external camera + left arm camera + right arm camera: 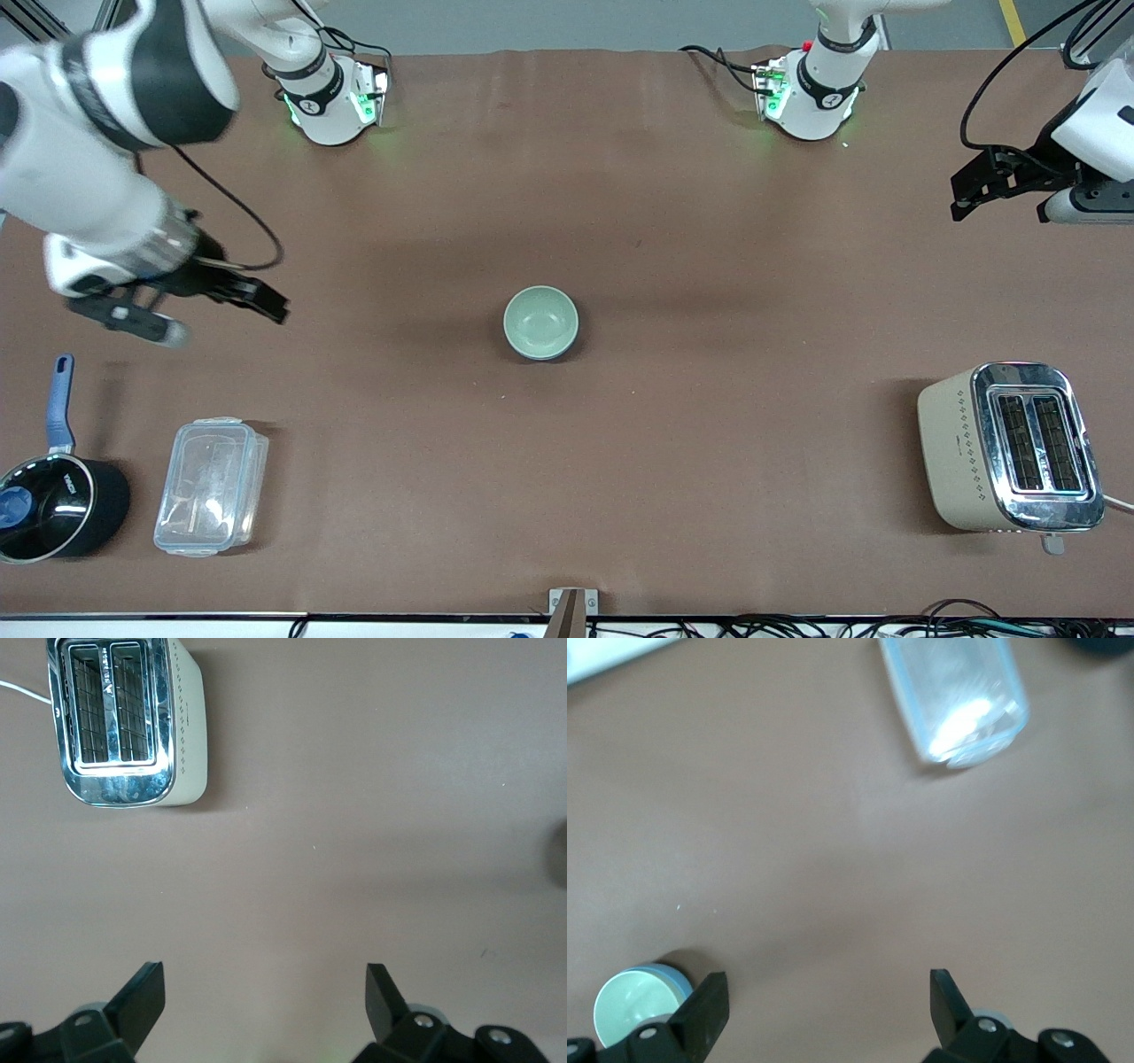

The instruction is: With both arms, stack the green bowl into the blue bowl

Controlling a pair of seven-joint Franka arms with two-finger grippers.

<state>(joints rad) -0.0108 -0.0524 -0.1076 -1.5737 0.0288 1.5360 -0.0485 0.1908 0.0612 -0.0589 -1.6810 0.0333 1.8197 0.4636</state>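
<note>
The green bowl (pixel 540 321) sits nested inside the blue bowl (pixel 573 341) at the middle of the table; only a thin dark-blue rim shows around it. The right wrist view shows the same pair, the green bowl (pixel 627 1008) with the blue bowl's rim (pixel 667 973) around it. My right gripper (pixel 264 301) is open and empty in the air over bare table toward the right arm's end. In its wrist view, the right gripper (pixel 828 994) has its jaws wide apart. My left gripper (pixel 967 190) is open and empty, raised over the left arm's end, and its own view shows the left gripper (pixel 266 985) over bare table.
A beige and chrome toaster (pixel 1010 447) stands near the front camera at the left arm's end, also in the left wrist view (pixel 124 722). A clear lidded plastic box (pixel 211 486) and a black saucepan (pixel 53 507) with a blue handle stand at the right arm's end.
</note>
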